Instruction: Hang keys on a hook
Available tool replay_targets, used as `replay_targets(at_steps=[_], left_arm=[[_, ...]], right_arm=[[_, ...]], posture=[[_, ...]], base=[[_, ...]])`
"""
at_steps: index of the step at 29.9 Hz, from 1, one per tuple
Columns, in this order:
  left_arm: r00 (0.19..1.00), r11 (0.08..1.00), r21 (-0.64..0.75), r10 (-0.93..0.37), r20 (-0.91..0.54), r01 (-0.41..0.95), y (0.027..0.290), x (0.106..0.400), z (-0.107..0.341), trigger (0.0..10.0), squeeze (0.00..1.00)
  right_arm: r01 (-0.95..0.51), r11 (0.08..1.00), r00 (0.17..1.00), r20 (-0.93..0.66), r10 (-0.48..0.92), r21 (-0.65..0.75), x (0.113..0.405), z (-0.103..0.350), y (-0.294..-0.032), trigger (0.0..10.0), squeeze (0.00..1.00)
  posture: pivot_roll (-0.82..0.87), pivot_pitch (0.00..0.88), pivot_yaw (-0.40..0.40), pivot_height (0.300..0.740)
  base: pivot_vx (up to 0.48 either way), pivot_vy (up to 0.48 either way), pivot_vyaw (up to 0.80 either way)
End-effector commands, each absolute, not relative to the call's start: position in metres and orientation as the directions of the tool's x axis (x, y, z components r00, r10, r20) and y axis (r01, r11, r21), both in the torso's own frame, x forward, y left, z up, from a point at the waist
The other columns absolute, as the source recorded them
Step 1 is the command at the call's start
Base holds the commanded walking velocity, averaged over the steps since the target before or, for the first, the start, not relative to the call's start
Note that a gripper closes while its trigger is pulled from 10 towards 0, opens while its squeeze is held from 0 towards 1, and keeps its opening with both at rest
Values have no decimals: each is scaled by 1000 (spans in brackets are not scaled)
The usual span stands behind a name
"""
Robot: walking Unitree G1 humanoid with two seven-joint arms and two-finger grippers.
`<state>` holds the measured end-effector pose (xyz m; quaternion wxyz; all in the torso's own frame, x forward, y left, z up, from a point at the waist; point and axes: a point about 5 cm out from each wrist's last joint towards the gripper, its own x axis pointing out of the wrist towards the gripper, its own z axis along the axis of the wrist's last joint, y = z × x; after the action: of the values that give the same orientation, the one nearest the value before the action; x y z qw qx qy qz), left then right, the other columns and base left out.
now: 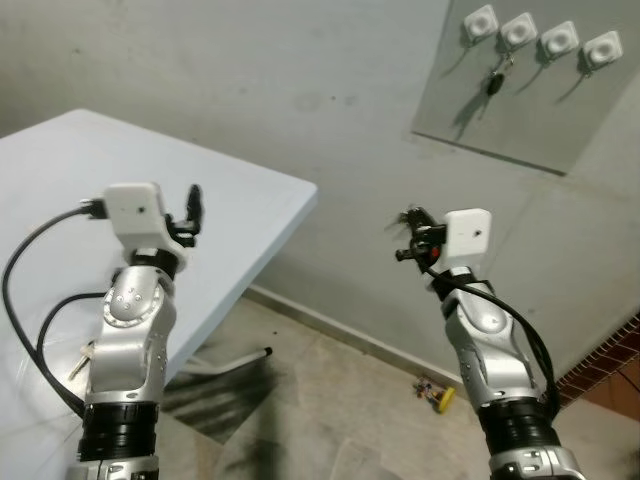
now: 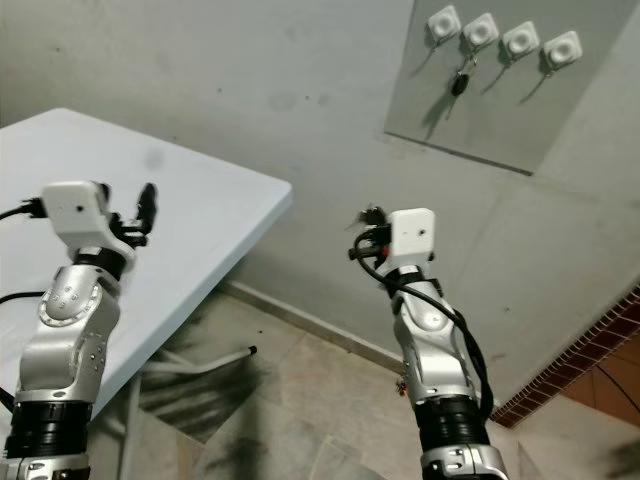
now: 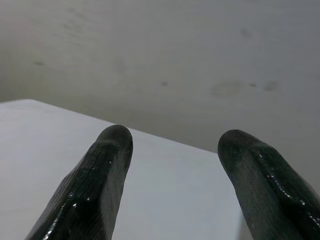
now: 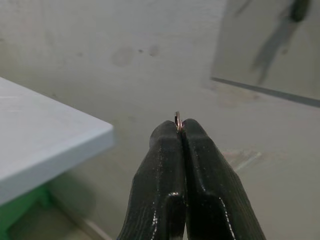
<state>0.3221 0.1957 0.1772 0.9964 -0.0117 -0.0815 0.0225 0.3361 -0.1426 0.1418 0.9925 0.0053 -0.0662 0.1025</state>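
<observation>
My right gripper (image 1: 410, 232) is raised in front of the grey wall, below and left of the hook board. It is shut on a thin metal key ring (image 4: 177, 120), whose edge pokes out between the fingertips; small dark keys dangle beside it. A grey board (image 1: 520, 110) high on the wall carries several white hooks (image 1: 558, 40). A black key (image 1: 493, 84) hangs from one of the left hooks. My left gripper (image 3: 172, 145) is held open over the white table (image 1: 240, 200), nothing between its fingers.
The table's corner (image 1: 312, 192) juts toward the wall on my left, with its legs on the tiled floor below. A small yellow object (image 1: 443, 399) lies on the floor by the skirting. Brickwork (image 1: 610, 365) shows at the lower right.
</observation>
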Motion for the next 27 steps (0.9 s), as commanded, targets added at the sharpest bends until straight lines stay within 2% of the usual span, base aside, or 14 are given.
replay_targets(at_steps=[1, 22, 27], left_arm=[[987, 999, -19, 33, 159, -31, 193, 325, 180, 10000, 0], [991, 999, -29, -21, 133, 25, 178, 320, 170, 10000, 0], [993, 999, -29, -38, 111, 41, 174, 319, 167, 10000, 0]], right_arm=[[-202, 979, 968, 152, 200, -2, 336, 147, -142, 10000, 0], [-195, 981, 970, 142, 196, -21, 335, 145, -144, 10000, 0], [-135, 991, 982, 132, 135, -6, 335, 145, -148, 10000, 0]], posture=[[-120, 0, -21, 740], [-120, 0, -34, 740], [-121, 0, -37, 740]], base=[[0, 0, -769], [0, 0, -768], [0, 0, 0]])
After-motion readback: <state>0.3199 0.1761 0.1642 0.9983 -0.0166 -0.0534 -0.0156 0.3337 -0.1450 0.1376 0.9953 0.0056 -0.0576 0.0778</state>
